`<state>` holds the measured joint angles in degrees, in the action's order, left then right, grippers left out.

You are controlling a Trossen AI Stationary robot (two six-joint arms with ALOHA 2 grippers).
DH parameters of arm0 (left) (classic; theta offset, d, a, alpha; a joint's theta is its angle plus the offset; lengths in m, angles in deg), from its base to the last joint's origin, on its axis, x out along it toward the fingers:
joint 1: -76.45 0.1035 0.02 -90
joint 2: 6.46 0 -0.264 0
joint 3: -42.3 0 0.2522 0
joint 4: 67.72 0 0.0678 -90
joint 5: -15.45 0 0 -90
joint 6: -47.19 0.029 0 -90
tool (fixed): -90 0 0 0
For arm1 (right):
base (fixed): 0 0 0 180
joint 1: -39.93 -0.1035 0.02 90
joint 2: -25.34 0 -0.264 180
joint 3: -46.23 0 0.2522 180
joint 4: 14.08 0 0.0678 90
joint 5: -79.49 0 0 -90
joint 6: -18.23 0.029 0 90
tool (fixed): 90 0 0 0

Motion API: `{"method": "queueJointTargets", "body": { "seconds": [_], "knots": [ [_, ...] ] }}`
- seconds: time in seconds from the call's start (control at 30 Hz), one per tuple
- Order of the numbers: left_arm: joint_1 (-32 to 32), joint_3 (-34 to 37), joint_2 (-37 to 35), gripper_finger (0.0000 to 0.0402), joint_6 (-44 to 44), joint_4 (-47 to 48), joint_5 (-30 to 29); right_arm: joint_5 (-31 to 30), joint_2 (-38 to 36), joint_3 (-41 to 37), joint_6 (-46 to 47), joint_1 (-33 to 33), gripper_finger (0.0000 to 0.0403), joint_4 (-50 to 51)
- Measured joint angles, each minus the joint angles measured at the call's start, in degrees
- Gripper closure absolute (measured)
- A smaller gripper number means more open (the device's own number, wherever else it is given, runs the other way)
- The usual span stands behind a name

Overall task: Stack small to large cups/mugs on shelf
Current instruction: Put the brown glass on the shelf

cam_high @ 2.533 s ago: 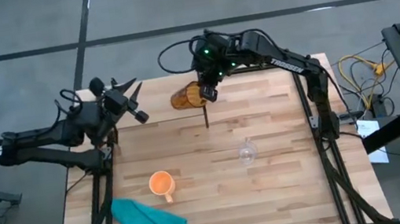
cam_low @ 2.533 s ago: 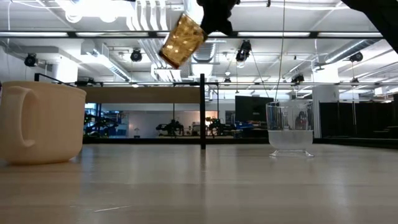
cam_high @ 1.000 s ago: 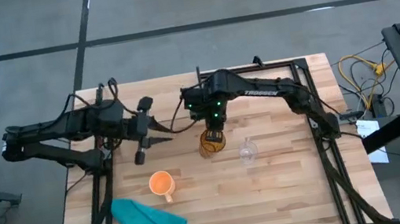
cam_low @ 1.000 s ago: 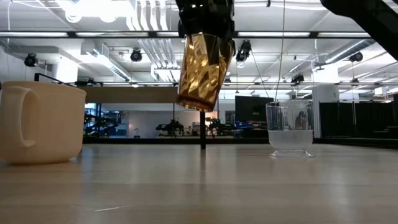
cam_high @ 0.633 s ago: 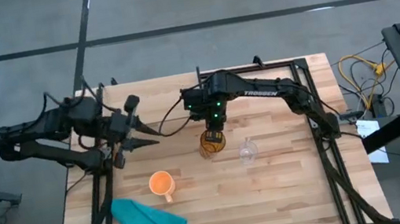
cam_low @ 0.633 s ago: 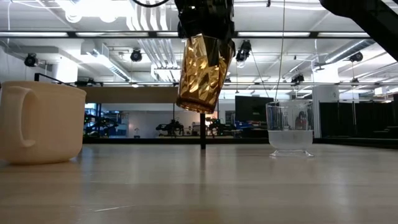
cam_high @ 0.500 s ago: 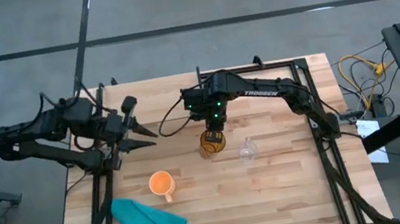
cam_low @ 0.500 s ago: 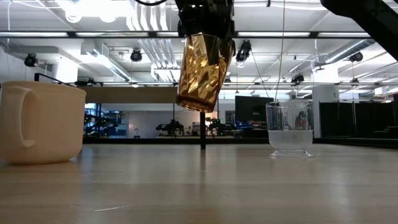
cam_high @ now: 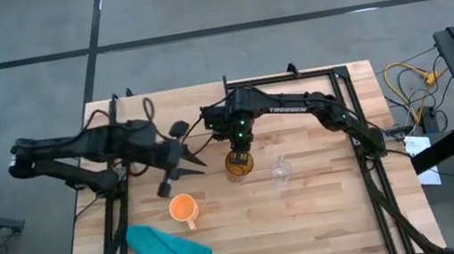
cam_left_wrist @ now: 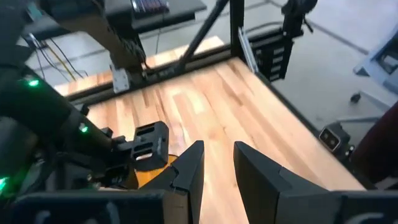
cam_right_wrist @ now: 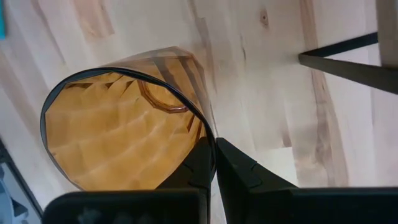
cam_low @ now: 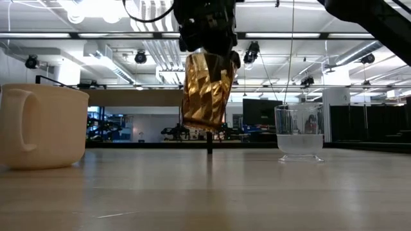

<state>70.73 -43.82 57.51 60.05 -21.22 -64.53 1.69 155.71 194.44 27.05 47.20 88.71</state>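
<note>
- The tumbler (cam_high: 237, 163) hangs above the worktop (cam_high: 312, 213), clear of the boards in the low view (cam_low: 204, 90), mouth up and slightly tilted.
- The right gripper (cam_high: 240, 146) holds it by the rim: in the right wrist view its fingers (cam_right_wrist: 205, 163) pinch the amber wall (cam_right_wrist: 124, 137), one inside and one outside.
- The glass cup (cam_high: 281, 173) stands upright on the worktop just beside the tumbler, on the right arm's side, not touching it; in the low view it shows at (cam_low: 298, 133).
- The mug (cam_high: 183, 208) stands upright nearer the front edge, on the left arm's side, handle toward the front; the low view has it at (cam_low: 42, 125).
- A teal cloth (cam_high: 169, 248) lies crumpled near the mug, at the front left corner.
- The shelf frame shows as a black post (cam_low: 209, 142) behind the tumbler; the board itself shows as a brown band running left from the post.
- The left gripper (cam_high: 179, 158) reaches over the worktop between mug and tumbler, its fingers (cam_left_wrist: 189, 171) narrowly parted and holding nothing.
</note>
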Motion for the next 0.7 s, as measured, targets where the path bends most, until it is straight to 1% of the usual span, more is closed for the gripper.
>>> {"method": "queueJointTargets", "body": {
  "seconds": [0.4, 0.7],
  "knots": [
    [-0.02, 0.63, 4.81, 0.0327, -0.43, 0.01, -0.42, -0.02, 1.48, 0.00, 0.12, 0.00, 0.0394, -1.64],
    [-0.81, 0.69, 9.95, 0.0327, -0.60, 0.89, -0.48, -0.26, 2.23, 0.00, -0.39, 0.00, 0.0394, -2.16]
  ]
}}
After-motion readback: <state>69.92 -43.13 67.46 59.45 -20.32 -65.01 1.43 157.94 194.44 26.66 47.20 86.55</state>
